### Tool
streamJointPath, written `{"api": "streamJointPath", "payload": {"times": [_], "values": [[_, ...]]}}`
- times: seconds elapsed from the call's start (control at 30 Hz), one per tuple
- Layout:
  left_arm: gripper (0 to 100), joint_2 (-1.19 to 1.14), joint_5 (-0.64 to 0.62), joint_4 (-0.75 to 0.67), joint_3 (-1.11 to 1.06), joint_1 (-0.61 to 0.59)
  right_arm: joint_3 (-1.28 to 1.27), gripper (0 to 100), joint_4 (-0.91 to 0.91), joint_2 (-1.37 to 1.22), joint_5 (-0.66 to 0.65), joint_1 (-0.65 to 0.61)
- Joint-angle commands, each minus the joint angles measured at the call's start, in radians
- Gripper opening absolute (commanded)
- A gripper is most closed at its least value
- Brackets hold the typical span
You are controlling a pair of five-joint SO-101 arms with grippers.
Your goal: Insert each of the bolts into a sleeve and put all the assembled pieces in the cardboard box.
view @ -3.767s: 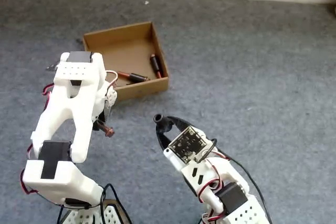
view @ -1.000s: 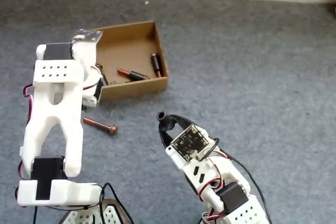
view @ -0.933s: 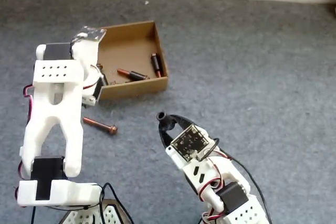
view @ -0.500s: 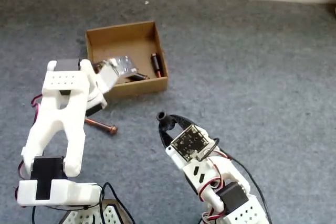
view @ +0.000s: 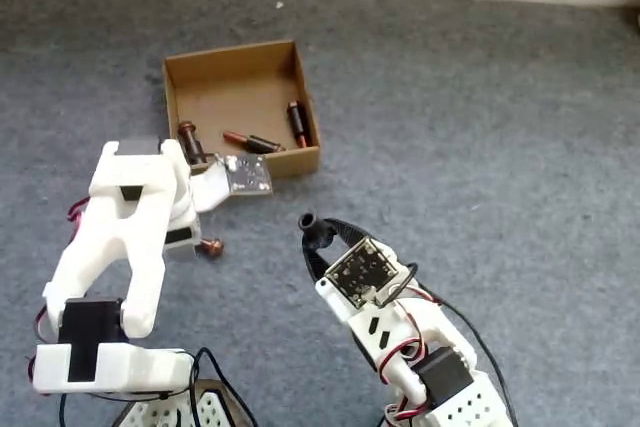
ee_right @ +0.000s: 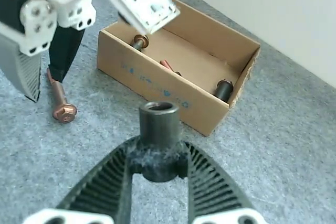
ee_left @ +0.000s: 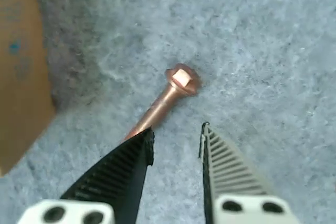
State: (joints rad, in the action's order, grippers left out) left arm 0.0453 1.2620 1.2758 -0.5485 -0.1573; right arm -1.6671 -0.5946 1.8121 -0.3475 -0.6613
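Left gripper (ee_left: 177, 129), jaws spread, hangs over copper hex-head bolt (ee_left: 173, 90) on grey carpet (ee_left: 262, 35); right gripper (ee_right: 158, 157) pinches dark cylindrical sleeve (ee_right: 159, 121)

The bolt (view: 209, 245) lies on the worktop (view: 480, 147) before the cardboard box (view: 240, 92); three assembled pieces (view: 250, 142) inside it; sleeve (view: 308, 225) right of the bolt.

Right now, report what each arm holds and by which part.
Right jaws clamp the sleeve by its lower end, open end up. Left jaws are open and empty over the bolt.
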Motion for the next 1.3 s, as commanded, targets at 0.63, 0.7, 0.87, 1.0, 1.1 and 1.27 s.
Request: {"api": "streamJointPath", "payload": {"times": [0.63, 0.7, 0.87, 1.0, 1.1, 1.27], "values": [[0, 0.035, 0.026, -0.256, -0.217, 0.142, -0.036, 0.6, 0.002, 0.015, 0.002, 0.016], [1, 0.038, 0.026, -0.25, -0.222, 0.142, -0.036, 0.6, 0.002, 0.015, 0.002, 0.016], [1, 0.048, -0.069, -0.198, -0.18, 0.136, -0.036, 0.6, 0.002, 0.015, 0.002, 0.016], [1, 0.053, -0.209, -0.084, -0.067, 0.14, -0.036, 0.6, 0.001, 0.015, 0.002, 0.016], [1, 0.127, -0.296, -0.057, -0.036, 0.14, -0.036, 0.6, 0.001, 0.015, 0.003, 0.016], [1, 0.426, -0.485, -0.057, -0.077, 0.142, -0.035, 0.6, -0.001, 0.016, 0.009, 0.016]]}}
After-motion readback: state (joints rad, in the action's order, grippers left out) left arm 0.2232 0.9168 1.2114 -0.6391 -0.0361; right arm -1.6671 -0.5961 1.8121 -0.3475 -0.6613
